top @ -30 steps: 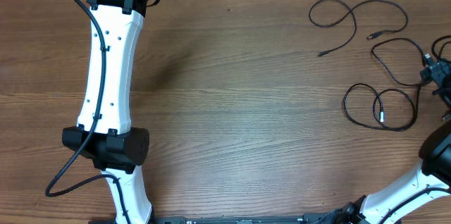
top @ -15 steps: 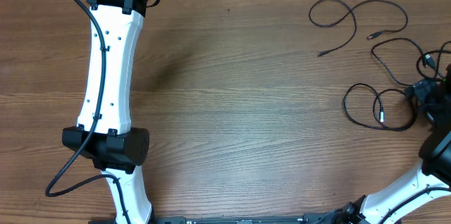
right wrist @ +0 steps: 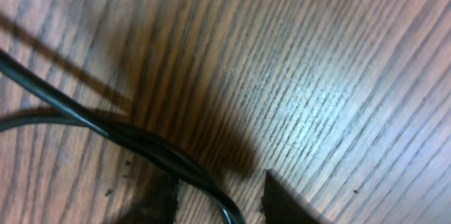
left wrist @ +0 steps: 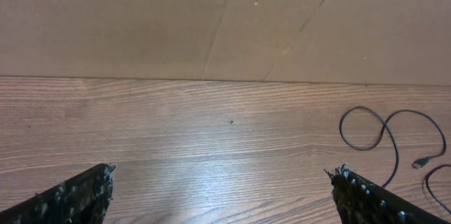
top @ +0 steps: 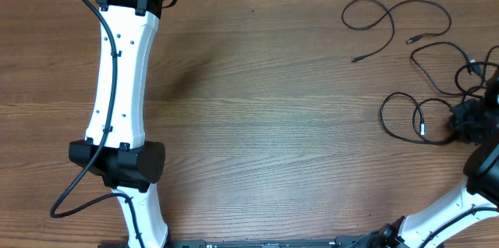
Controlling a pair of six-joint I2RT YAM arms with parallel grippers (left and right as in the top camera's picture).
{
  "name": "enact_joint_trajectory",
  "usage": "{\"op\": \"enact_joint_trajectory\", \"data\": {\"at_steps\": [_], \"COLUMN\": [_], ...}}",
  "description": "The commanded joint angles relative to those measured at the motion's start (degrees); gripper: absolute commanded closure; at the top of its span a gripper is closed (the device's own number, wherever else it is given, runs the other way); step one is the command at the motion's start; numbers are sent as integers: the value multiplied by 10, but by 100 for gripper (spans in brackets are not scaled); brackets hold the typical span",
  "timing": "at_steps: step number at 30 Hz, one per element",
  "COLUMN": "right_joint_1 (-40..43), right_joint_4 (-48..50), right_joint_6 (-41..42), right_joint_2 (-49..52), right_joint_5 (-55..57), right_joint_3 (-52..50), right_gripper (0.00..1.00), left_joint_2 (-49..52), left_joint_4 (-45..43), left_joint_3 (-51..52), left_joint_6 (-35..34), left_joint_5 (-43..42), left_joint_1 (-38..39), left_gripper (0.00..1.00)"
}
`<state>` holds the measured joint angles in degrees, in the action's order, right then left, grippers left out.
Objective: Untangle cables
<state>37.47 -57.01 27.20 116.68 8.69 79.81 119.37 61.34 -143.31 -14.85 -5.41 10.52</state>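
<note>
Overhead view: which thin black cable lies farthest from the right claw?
The thin black cable nearest the far edge, a single open loop. The coiled cable and the wavy cable lie close by the right claw.

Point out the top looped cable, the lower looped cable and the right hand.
Top looped cable [top: 355, 59]: overhead view, its loose left plug end.
Lower looped cable [top: 382, 114]: overhead view, left bend of its loop.
Right hand [right wrist: 220, 196]: right wrist view, midway between its fingertips.

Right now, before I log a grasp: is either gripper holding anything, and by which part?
Nothing clearly clamped. The right gripper straddles a black cable mid-length, gaps showing beside it; the left gripper is open and empty.
</note>
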Motion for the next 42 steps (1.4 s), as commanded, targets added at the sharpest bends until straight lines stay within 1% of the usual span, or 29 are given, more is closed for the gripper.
{"op": "enact_joint_trajectory", "data": {"at_steps": [1, 10, 15, 24, 34, 35, 36, 37, 38, 39, 42], "right_joint_1": [2, 5, 16, 54, 64, 65, 65, 65, 65, 65, 63], "right_joint_4": [1, -8, -18, -13, -14, -14, -15, -16, -18, -21, -36], "right_joint_6": [9, 16, 46, 60, 61, 68, 71, 71, 71, 74, 73], "right_joint_2": [-14, -14, -14, -14, -14, -14, -14, -14, -15, -15, -24], "right_joint_5": [33, 74, 87, 88, 93, 93, 92, 92, 90, 86, 83], "right_joint_3": [0, -1, -5, -29, -29, -29, -29, -28, -27, -23, -2], "right_gripper": [78, 78, 78, 78, 78, 71, 52, 25, 2, 0, 0], "left_joint_2": [-10, -10, -10, -10, -10, -10, -10, -10, -10, -10, -10], "left_joint_4": [2, 4, 4, 3, 3, 3, 3, 3, 3, 2, -3], "left_joint_3": [-9, -9, -9, -9, -9, -9, -9, -9, -9, -9, -9], "left_joint_6": [1, 1, 1, 1, 1, 1, 1, 2, 7, 12, 16], "left_joint_5": [-4, -4, -4, 0, 0, 0, 0, 0, 0, 0, 0], "left_joint_1": [4, 4, 4, 4, 4, 4, 4, 4, 4, 4, 4], "left_gripper": [1, 0, 0, 1, 0, 0, 1, 0, 0, 0, 0]}}
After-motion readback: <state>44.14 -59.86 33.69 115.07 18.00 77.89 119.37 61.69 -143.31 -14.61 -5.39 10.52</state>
